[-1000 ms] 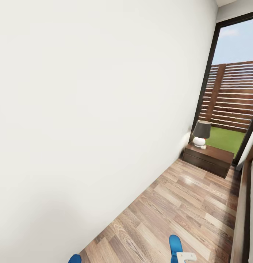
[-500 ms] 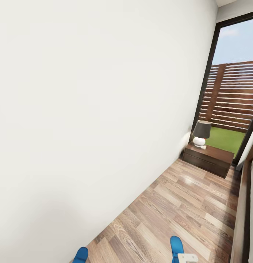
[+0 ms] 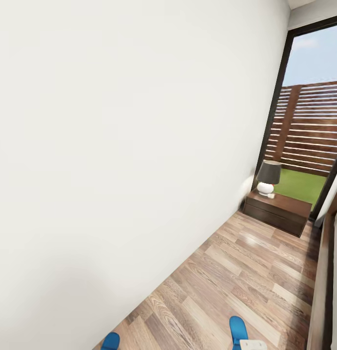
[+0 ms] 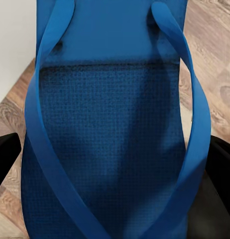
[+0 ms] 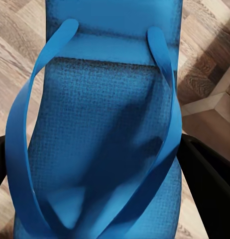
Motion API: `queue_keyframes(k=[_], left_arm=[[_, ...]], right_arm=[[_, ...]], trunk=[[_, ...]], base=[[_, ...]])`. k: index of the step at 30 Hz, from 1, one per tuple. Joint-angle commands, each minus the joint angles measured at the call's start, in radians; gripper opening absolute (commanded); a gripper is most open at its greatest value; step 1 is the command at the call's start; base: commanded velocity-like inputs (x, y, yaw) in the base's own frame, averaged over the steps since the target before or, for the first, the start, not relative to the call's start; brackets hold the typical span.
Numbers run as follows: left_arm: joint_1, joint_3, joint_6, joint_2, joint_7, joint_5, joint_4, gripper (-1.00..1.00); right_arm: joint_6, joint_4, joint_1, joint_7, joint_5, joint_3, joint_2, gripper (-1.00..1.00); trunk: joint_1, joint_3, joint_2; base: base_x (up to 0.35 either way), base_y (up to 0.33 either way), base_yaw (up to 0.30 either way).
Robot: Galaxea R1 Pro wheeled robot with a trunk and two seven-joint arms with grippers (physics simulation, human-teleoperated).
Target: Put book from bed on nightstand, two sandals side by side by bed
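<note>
Each set of dark fingers [image 4: 222, 169] pinches a blue sandal: both sandals have stayed almost where they were, the gap between them about the same, above the floor [image 3: 246, 272] beside the bed [image 3: 333, 291].

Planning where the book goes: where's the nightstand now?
In the head view, the nightstand stands far ahead on the right, under the lamp, before the window.

Matt, woven-textured blue sandals [image 4: 110, 139]; glossy wood-plank floor [image 3: 246, 272].

Wood-plank floor [image 3: 246, 272] bears nightstand [image 3: 277, 211], bed [image 3: 328, 287].
</note>
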Motion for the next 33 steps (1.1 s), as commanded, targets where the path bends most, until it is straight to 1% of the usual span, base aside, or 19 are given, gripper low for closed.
queue_keyframes(k=[1,5,14,21,33], left_arm=[[0.001,0.001,0.006,0.001,0.006,0.019,-0.002,-1.00],[0.001,0.012,-0.002,0.001,0.002,0.031,-0.002,-1.00],[0.003,0.016,-0.032,0.001,0.005,0.038,-0.003,-1.00],[0.004,0.015,-0.045,0.001,0.004,0.037,-0.005,-1.00],[0.004,0.009,-0.050,0.000,0.003,0.036,-0.008,-1.00]], right_arm=[[-0.005,0.001,0.000,-0.003,-0.012,0.008,0.000,-1.00],[-0.005,0.002,0.000,-0.003,-0.011,0.008,0.001,-1.00],[-0.005,0.003,0.000,-0.003,-0.011,0.008,0.000,-1.00],[-0.005,0.003,0.000,-0.003,-0.011,0.008,0.000,-1.00],[-0.005,0.003,0.000,-0.003,-0.011,0.009,0.001,-1.00]], trunk=[[0.000,0.000,-0.001],[0.000,0.000,-0.001],[0.000,0.000,-0.001],[0.000,0.000,-0.001],[0.000,0.000,-0.001]], base=[[0.000,0.000,0.000],[0.000,0.000,0.000],[0.000,0.000,-0.024],[0.000,0.000,-0.224],[0.000,0.000,-0.279]])
